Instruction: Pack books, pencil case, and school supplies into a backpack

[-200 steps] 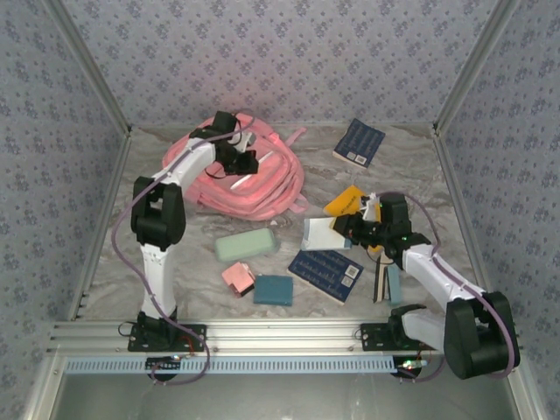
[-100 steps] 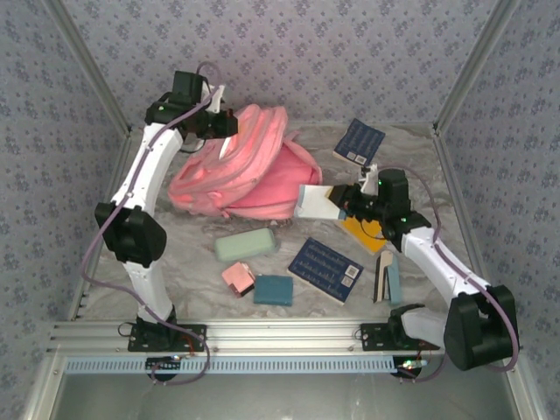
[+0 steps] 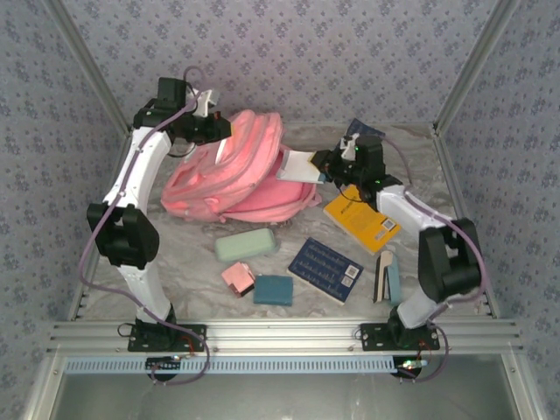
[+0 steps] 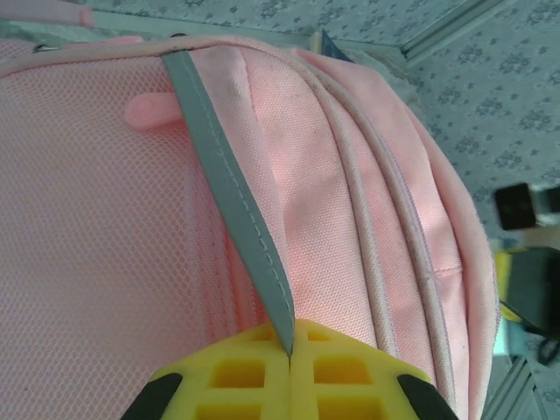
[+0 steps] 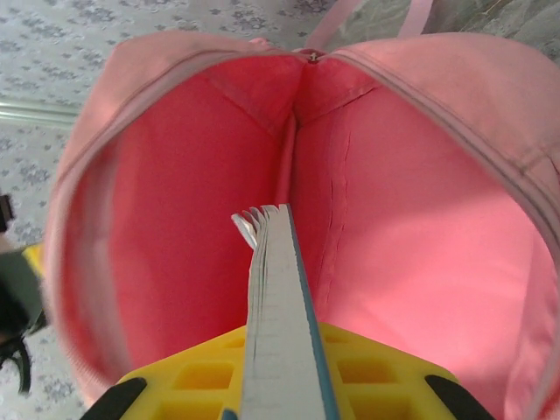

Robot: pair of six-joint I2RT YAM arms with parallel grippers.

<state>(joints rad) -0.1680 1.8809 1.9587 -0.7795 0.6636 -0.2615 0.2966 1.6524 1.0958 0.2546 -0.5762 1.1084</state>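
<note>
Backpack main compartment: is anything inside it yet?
Bare pink lining shows inside the backpack. The white-and-light-blue book, clamped in the right gripper, points into its mouth and hides a strip behind it.

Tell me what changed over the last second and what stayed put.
The left end effector, clamped on the grey strap, pulled the backpack up from lying flat, so its mouth now faces right. The right end effector carried the white-and-blue book up and left to that opening, edge pointing inside. The pencil case, pink piece, teal block, near navy book and thin slab stayed put.
</note>
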